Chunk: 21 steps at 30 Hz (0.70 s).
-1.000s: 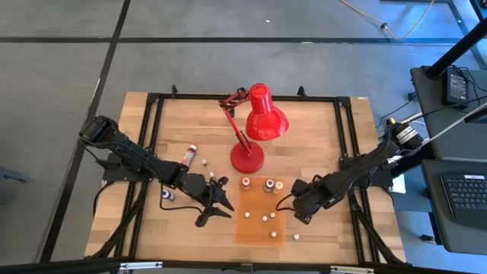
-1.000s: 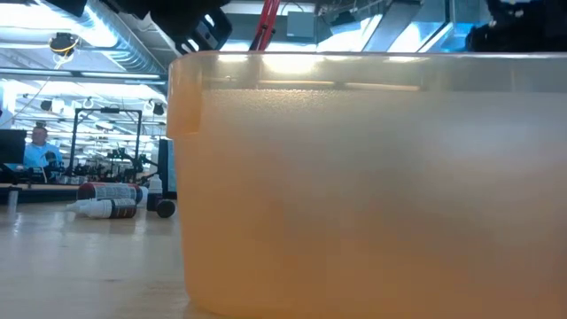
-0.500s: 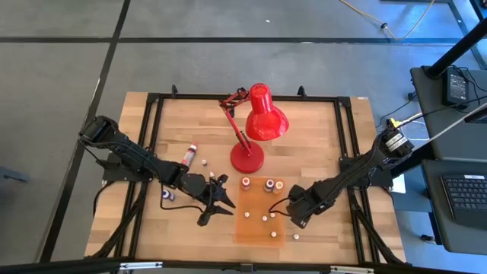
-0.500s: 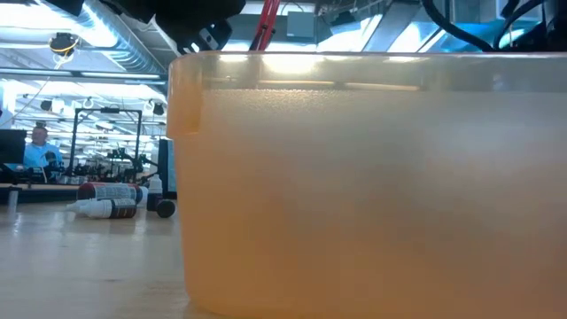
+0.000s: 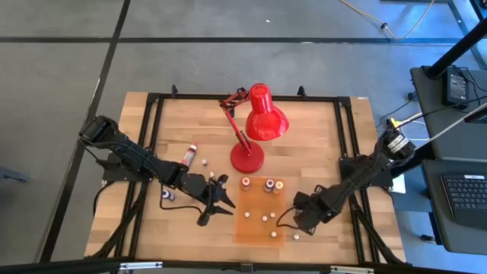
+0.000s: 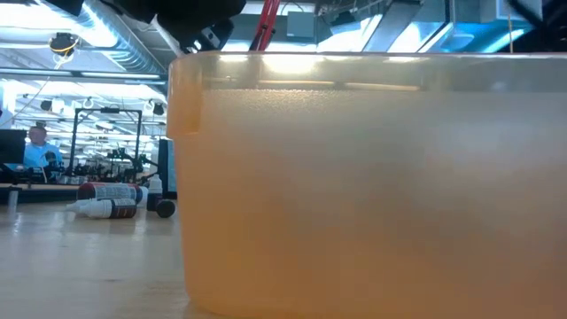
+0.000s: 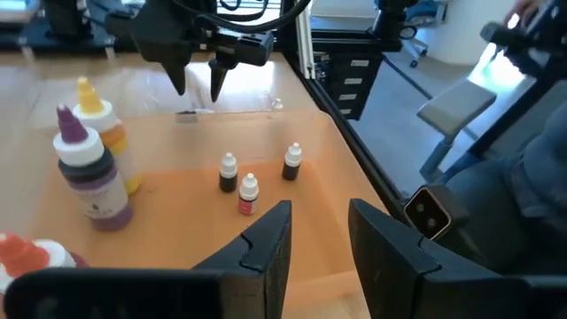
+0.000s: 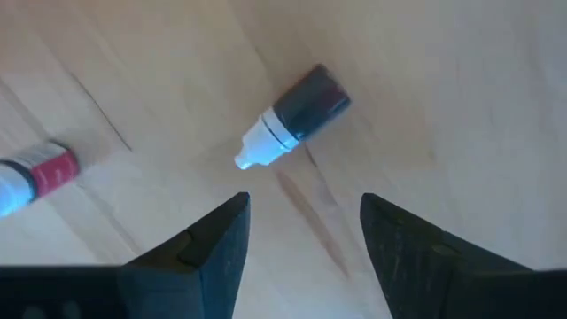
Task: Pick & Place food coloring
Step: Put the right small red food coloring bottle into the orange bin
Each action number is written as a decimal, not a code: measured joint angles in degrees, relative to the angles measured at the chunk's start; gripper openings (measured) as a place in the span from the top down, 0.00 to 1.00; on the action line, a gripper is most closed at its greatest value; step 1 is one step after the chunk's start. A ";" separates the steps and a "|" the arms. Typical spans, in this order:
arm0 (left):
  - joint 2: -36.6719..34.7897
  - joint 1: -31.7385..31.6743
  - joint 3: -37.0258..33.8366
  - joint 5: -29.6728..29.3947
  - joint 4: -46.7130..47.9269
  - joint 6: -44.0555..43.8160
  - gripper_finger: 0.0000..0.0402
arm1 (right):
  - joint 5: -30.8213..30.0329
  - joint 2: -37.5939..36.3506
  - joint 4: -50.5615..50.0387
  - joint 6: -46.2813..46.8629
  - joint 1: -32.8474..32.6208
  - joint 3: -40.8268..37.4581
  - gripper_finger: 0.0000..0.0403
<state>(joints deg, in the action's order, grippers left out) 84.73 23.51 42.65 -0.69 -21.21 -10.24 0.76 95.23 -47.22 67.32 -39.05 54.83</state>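
Right gripper (image 5: 293,226): fingers apart, nothing between them; I have it low at the tray's near-right corner, and in its wrist view a dark dropper bottle (image 8: 297,113) lies on its side on bare wood just ahead of the jaws. I judge that bottle is my pick, so the jaws stand spread to straddle it.
Left gripper (image 5: 226,199): parked at the tray's left edge, jaws a narrow gap apart, empty; I read it as waiting so it stays out of the right arm's way.
Table (image 5: 312,148): wooden top in a black frame; loose bottles lie on it because they are not yet placed.
Red desk lamp (image 5: 259,122): stands behind the tray, not part of the job.
Orange tray (image 5: 251,228): flat, translucent, front centre; it fills the low view as a wall (image 6: 372,177). I take it as the drop spot.
Bigger bottles in tray (image 5: 257,184): a row along the far edge, upright; the left wrist view shows purple-capped (image 7: 89,168) and yellow-capped (image 7: 99,120) ones.
Small food coloring in tray (image 7: 248,190): four tiny white-capped bottles standing spread out, already placed.
Second loose bottle (image 8: 35,173): red label, upright near the dark one, apart from it.
Bottles at left (image 5: 188,156): one lies on the wood, a tiny one (image 5: 204,161) beside it, a dark one (image 5: 167,195) by the left arm; all left to move.
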 joint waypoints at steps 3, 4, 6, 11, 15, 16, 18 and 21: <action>0.00 0.00 0.00 0.00 0.00 2.89 0.73 | -2.83 -0.04 -0.51 0.69 -1.60 0.00 0.46; 0.00 0.00 0.00 0.00 0.00 3.19 0.73 | -4.03 -0.04 -0.38 1.45 -2.12 0.00 0.46; 0.00 0.00 0.00 0.00 0.00 3.52 0.73 | -6.15 -0.04 -0.23 3.15 -3.28 0.00 0.46; 0.00 0.00 0.00 -2.37 0.00 3.54 0.72 | -10.71 -0.04 0.36 9.92 -7.59 0.00 0.46; 0.00 0.00 0.00 -5.00 0.00 4.81 0.73 | -16.95 -0.06 1.86 16.20 -12.06 0.00 0.46; 0.00 0.00 0.00 -5.85 0.00 6.12 0.73 | -18.98 -0.06 2.43 17.07 -13.10 0.00 0.46; 0.00 0.00 0.00 -7.52 0.00 9.01 0.73 | -22.93 -0.06 4.30 18.40 -14.97 0.00 0.46; 0.00 0.00 0.00 -9.56 0.00 11.64 0.73 | -27.72 -0.06 6.37 19.46 -17.03 0.00 0.46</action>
<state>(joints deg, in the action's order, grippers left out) 84.73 23.51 42.65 -10.25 -21.21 1.40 -26.95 95.18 -40.85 86.78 -56.08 54.83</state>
